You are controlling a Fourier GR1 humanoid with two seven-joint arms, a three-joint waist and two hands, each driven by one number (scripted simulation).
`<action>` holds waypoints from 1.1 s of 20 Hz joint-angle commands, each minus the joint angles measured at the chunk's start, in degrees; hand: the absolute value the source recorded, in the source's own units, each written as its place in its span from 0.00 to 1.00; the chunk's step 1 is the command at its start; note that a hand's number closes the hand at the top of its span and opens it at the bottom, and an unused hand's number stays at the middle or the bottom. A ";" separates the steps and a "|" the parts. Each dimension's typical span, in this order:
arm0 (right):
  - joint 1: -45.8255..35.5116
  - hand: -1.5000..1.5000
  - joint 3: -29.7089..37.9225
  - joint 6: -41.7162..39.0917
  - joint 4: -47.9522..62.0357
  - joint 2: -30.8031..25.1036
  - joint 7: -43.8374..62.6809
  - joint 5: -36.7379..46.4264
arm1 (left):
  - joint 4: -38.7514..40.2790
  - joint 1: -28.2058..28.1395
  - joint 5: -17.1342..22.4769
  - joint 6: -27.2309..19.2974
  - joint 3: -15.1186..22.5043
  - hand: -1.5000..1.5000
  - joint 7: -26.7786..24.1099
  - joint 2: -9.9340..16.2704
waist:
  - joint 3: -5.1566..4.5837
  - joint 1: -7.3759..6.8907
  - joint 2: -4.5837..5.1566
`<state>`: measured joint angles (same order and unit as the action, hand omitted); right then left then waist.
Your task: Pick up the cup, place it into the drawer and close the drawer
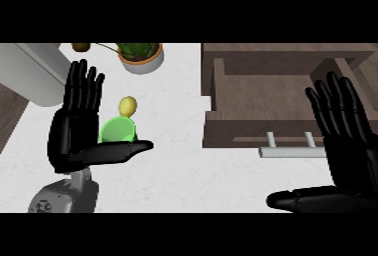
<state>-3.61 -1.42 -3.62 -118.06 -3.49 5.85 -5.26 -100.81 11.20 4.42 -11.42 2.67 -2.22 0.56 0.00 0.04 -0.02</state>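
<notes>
My left robot hand point(77, 130) hangs released beside the green cup point(118, 131) on the bench point(177, 170), and closing carelessly could tip it against the yellow fruit point(128, 105) behind.

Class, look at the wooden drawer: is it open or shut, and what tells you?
Open. The drawer is pulled out over the counter, its bare inside visible from above.

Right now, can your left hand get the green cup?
Probably yes. The left hand is open right beside the green cup, thumb under it. Nothing sits between them; the yellow thing is behind.
</notes>
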 commanded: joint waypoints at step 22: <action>-2.49 0.00 3.55 -2.50 3.51 -1.08 -1.06 -1.47 | 19.73 -3.96 1.63 2.49 -7.18 0.00 -12.60 1.69 | 0.00 0.01 0.04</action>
<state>-4.98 0.86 -4.96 -117.40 -4.05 6.51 -5.96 -86.30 5.30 5.55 -9.80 -2.85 -12.44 1.67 -0.01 0.04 0.00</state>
